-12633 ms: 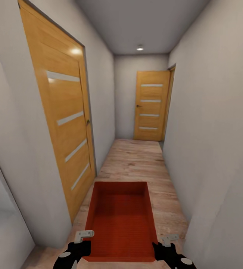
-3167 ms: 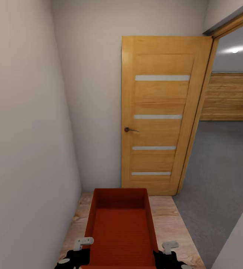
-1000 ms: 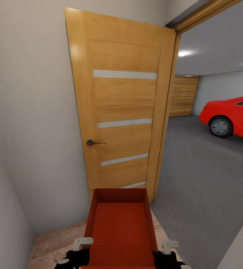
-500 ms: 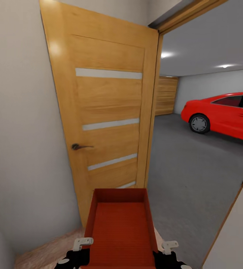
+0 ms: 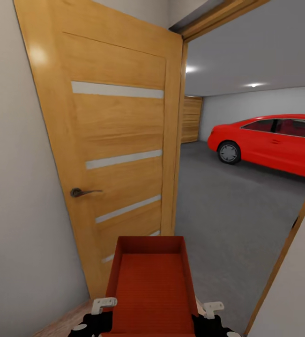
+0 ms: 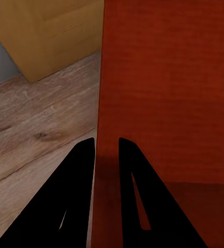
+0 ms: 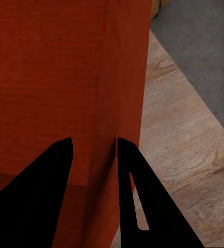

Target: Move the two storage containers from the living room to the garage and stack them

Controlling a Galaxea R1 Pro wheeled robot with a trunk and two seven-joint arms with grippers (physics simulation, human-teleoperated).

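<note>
I carry one orange-red storage container [image 5: 150,285] low in front of me, level and empty. My left gripper [image 5: 103,304] is shut on its left wall [image 6: 104,103], and my right gripper [image 5: 211,308] is shut on its right wall [image 7: 130,77]. In both wrist views a dark finger sits on each side of the thin wall. Through the open doorway lies the garage with its dark grey floor [image 5: 236,201] and a red car [image 5: 269,142]. The second container is out of view.
An open wooden door [image 5: 110,140] with a lever handle [image 5: 79,192] stands close on the left. The door frame's right post [image 5: 288,243] and a white wall edge stand at the right. Light wood planks [image 7: 184,150] are underfoot.
The view has swung right over the last second, so the door has slid left and more of the garage and car shows. The container stays held the same way.
</note>
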